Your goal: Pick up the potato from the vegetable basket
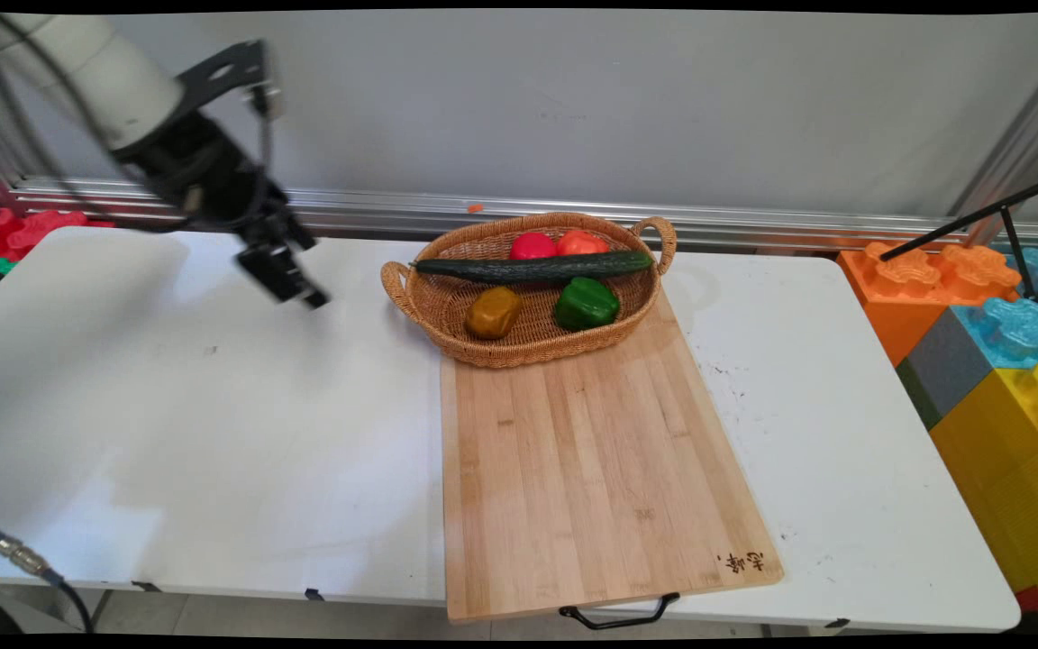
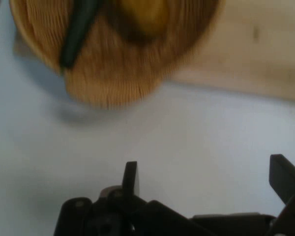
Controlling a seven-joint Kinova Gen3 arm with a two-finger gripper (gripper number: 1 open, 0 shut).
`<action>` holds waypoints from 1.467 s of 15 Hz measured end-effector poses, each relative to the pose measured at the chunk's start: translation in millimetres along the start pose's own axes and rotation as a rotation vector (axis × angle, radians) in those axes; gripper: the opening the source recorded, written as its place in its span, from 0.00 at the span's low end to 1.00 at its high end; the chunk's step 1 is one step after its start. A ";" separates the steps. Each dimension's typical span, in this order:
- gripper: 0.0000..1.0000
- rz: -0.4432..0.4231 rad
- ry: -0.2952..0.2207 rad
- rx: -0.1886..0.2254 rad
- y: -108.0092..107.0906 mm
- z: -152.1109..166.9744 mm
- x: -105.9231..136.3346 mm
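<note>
Black two-finger gripper (image 1: 289, 279) hanging empty above bare white table (image 1: 168, 406), fingers spread wide, left of oval woven wicker basket (image 1: 501, 347). Basket parked on far end of pale wooden cutting board (image 1: 591, 469), holding long dark-green cucumber (image 1: 532, 266), yellow pepper (image 1: 494, 312), green pepper (image 1: 586, 303), probably two red tomatoes (image 1: 532, 245) behind. Hand view shows finger gap; main view alone shows green pepper and red items.

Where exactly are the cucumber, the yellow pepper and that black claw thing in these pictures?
cucumber (image 1: 532, 267): main view, middle of its long body, lying across the basket.
yellow pepper (image 1: 493, 312): main view, centre of its top side.
gripper (image 2: 206, 177): hand view, the open gap midway between its two fingertips.
</note>
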 end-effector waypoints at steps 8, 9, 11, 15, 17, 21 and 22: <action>1.00 -0.064 0.112 0.099 7.5 33.5 97.5; 1.00 -0.081 0.116 0.108 6.7 40.5 106.1; 1.00 -0.129 0.115 0.122 3.5 55.3 117.2; 1.00 -0.229 0.111 0.108 0.0 89.1 131.9; 1.00 -0.275 0.110 0.101 -2.3 107.6 137.7; 1.00 -0.366 0.095 0.109 -6.4 147.2 142.1; 1.00 -0.381 0.090 0.115 -7.6 154.2 141.7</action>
